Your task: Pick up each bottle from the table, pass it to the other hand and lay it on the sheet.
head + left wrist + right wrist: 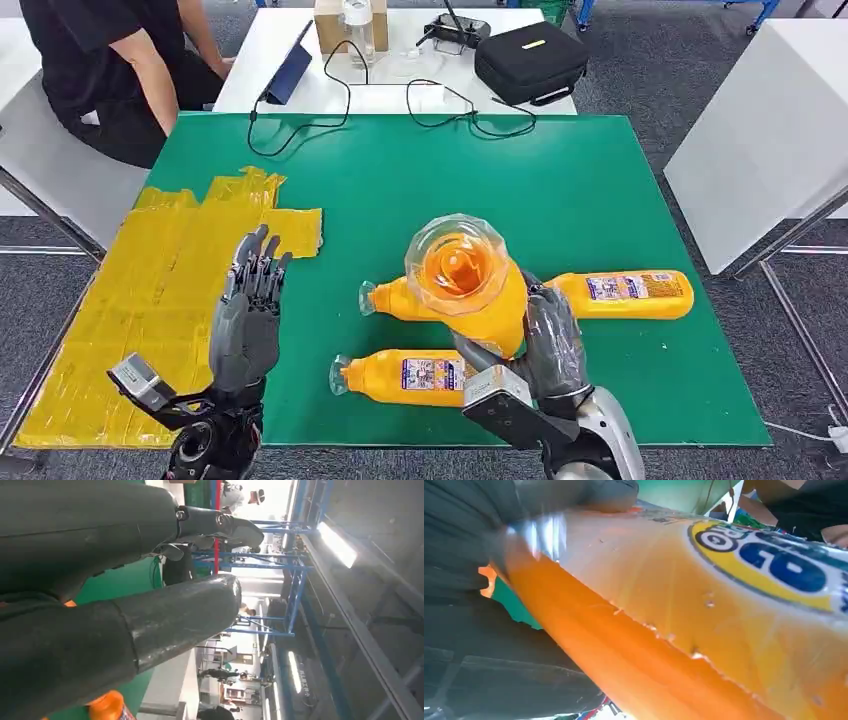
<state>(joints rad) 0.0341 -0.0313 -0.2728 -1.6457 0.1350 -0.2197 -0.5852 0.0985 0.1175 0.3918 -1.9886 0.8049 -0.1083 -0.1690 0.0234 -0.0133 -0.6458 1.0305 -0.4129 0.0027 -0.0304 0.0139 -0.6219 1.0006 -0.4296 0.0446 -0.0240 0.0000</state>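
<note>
Right hand (545,345) grips an orange bottle (465,275) lifted above the green table (600,180) centre, left hand (250,300) empty with fingers spread over the yellow sheet (150,290); bottle looks full, heavyish, slick plastic, best taken mid-body.

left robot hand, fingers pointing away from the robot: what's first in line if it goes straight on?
Likely the yellow sheet: the left robot hand points at its far corner, with bare green table beyond. It is raised, so depth is unclear.
</note>
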